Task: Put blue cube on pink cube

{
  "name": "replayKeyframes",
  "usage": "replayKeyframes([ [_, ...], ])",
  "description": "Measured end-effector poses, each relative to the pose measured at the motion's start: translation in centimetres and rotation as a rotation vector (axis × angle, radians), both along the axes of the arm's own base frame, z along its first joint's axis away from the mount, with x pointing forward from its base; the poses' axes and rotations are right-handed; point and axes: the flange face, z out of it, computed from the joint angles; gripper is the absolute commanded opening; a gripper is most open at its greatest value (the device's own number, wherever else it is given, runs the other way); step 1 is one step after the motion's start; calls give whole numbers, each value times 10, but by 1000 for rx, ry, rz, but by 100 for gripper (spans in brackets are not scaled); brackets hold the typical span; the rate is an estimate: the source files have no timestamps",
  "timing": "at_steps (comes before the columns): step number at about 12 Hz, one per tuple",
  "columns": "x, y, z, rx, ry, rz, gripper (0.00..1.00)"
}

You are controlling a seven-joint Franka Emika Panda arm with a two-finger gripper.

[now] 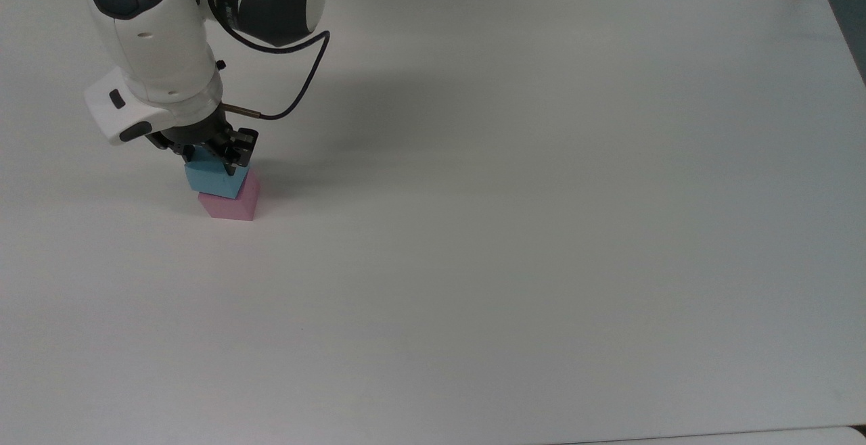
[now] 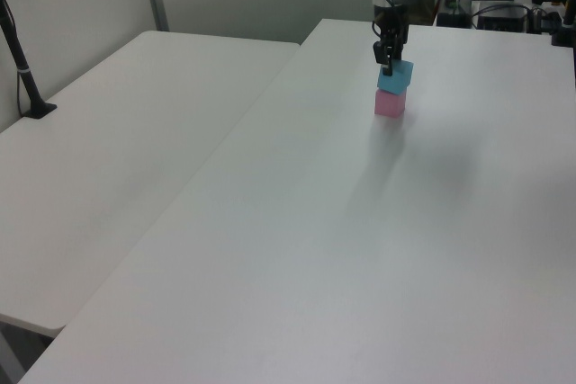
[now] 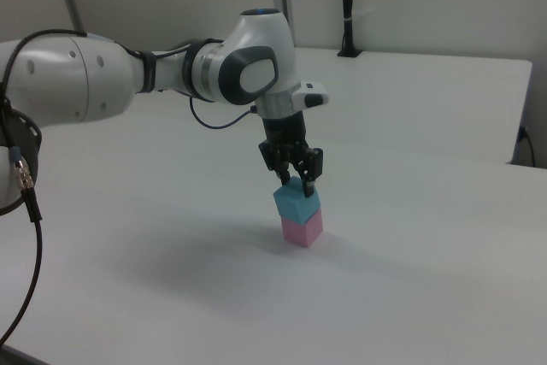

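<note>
Atop the pink cube [image 3: 302, 229], blue cube [image 3: 297, 202] pinched by gripper [image 3: 292, 179].

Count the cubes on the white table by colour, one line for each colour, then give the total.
Blue cube: 1
Pink cube: 1
Total: 2

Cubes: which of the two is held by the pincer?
The blue cube: the pincer grips it, above the pink cube on the table.
</note>
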Motion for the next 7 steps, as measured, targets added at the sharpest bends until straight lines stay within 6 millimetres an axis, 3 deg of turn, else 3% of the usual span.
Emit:
replayKeyframes([
  [5, -4, -14, 2, -12, 0, -22, 100],
  [7, -5, -13, 18, -12, -25, -22, 100],
])
